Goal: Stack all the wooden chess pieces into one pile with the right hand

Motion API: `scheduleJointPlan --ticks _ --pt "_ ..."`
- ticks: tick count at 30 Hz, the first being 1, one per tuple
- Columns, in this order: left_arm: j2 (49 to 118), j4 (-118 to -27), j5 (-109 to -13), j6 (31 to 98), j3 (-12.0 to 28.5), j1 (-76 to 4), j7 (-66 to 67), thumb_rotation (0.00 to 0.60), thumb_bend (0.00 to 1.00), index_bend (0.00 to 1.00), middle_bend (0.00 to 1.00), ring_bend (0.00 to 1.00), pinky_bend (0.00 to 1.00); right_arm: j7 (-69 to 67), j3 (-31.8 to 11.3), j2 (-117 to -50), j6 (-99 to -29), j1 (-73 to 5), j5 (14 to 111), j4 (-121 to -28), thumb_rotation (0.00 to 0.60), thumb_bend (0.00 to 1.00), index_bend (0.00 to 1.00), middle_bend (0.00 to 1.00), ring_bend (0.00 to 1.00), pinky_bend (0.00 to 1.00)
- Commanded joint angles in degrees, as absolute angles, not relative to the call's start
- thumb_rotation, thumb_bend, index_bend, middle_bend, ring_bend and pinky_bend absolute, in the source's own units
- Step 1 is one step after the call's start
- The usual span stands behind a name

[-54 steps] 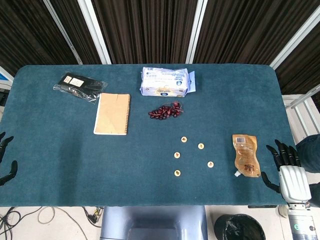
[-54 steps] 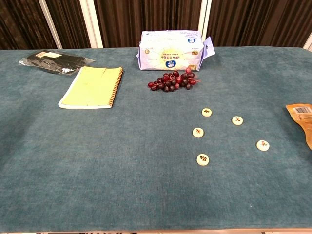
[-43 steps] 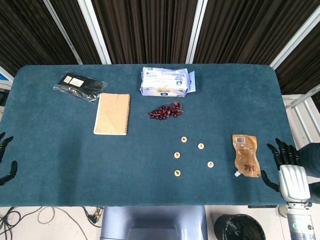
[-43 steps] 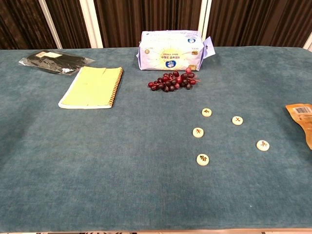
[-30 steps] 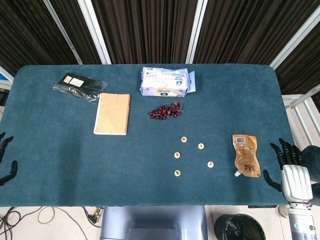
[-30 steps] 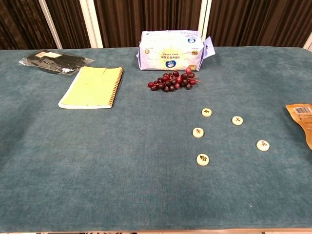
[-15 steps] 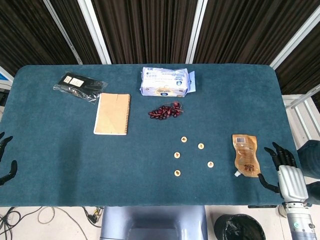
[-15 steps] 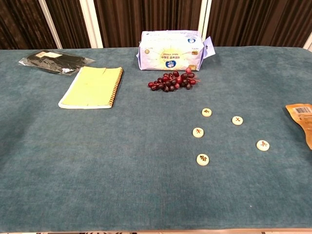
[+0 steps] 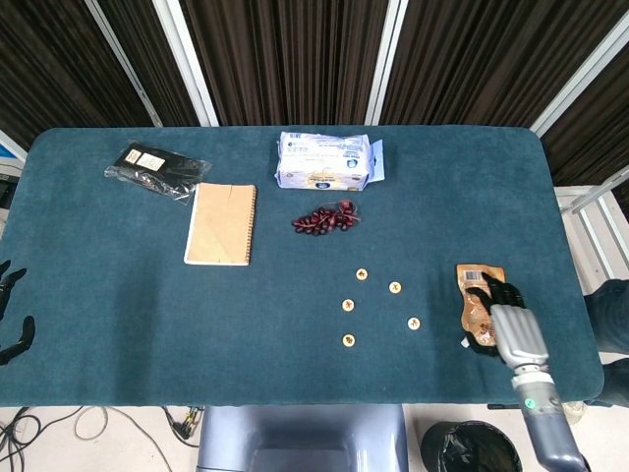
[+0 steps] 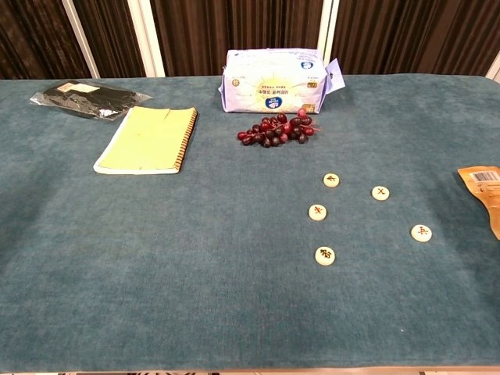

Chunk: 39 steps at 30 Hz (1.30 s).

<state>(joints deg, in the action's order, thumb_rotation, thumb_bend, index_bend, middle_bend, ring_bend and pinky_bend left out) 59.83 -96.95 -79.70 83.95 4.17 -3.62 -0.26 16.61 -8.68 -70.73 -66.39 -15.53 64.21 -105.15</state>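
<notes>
Several round wooden chess pieces lie apart on the blue cloth right of centre: one (image 9: 362,274) (image 10: 331,180) at the back, one (image 9: 395,287) (image 10: 380,193) to its right, one (image 9: 348,305) (image 10: 317,212) in the middle, one (image 9: 414,323) (image 10: 422,233) at the right and one (image 9: 349,340) (image 10: 325,255) nearest the front. My right hand (image 9: 503,323) hovers over the brown pouch (image 9: 478,295), to the right of the pieces, fingers spread and holding nothing. My left hand (image 9: 12,313) stays at the table's left edge, fingers apart, empty. Neither hand shows in the chest view.
A bunch of dark red grapes (image 9: 325,218) lies behind the pieces, with a white tissue pack (image 9: 325,160) further back. A spiral notebook (image 9: 221,223) and a black packet (image 9: 154,169) lie at the left. The brown pouch (image 10: 487,189) shows at the chest view's right edge.
My right hand has moved left from over the table's right edge to above the brown pouch. The chess pieces and the left hand have not moved.
</notes>
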Motion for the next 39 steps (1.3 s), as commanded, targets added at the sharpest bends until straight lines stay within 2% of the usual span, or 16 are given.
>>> scheduleJointPlan --ticks 1,8,19,39 --pt "59.8 -96.94 -79.57 83.85 4.18 -3.62 -0.31 0.6 0.49 0.12 0.0 0.0 0.0 19.55 -9.56 -73.3 -63.16 -18.72 60.21 -104.45 0.6 0.41 0.25 0.0 0.0 0.0" --pt "59.71 -96.94 -79.21 83.48 4.24 -3.68 -0.68 0.6 0.49 0.12 0.0 0.0 0.0 23.91 -9.25 -78.28 -61.83 -22.26 56.79 -103.47 0.6 0.41 0.28 0.0 0.0 0.0" --pt "59.53 -97.04 -78.94 83.21 4.27 -3.68 -1.16 0.6 0.49 0.12 0.0 0.0 0.0 26.08 -8.26 -86.29 -64.56 -24.34 56.91 -98.85 0.6 0.41 0.35 0.0 0.0 0.0" --pt "59.47 -97.06 -78.71 83.15 4.34 -3.67 -1.13 0.6 0.49 0.12 0.0 0.0 0.0 25.13 -6.79 -89.94 -65.12 -24.52 56.81 -91.95 0.6 0.41 0.43 0.0 0.0 0.0"
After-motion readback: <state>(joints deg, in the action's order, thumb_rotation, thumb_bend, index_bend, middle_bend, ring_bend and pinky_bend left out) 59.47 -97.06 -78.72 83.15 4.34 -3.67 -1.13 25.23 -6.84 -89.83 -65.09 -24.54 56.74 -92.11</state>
